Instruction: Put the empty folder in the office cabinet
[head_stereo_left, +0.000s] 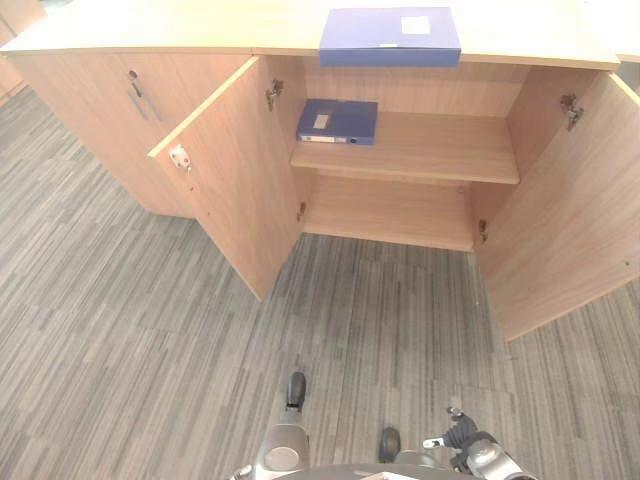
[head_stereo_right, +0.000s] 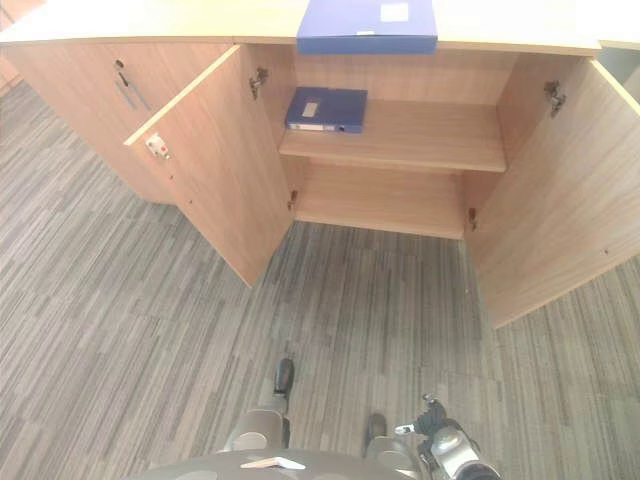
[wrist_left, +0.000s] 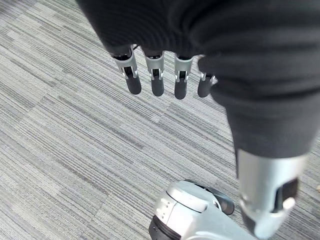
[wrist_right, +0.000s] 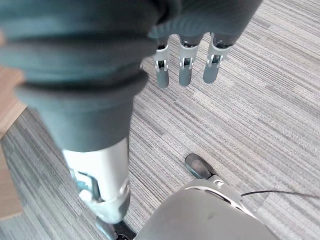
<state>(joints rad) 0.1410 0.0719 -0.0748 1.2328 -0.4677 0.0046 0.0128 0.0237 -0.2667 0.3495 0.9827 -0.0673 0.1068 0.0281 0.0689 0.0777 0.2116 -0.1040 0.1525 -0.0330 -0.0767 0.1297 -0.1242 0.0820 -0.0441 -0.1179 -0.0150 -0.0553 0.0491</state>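
Both hands hang low over the grey striped carpet (head_stereo_left: 150, 330), holding nothing: the left hand (wrist_left: 155, 75) has its fingers straight and relaxed, and so does the right hand (wrist_right: 185, 65). Farther off stands the wooden office cabinet (head_stereo_left: 410, 150) with both doors swung wide open. One blue folder (head_stereo_left: 337, 121) lies flat at the left end of its upper shelf. Another, larger blue folder (head_stereo_left: 390, 37) lies on the cabinet's top, at its front edge.
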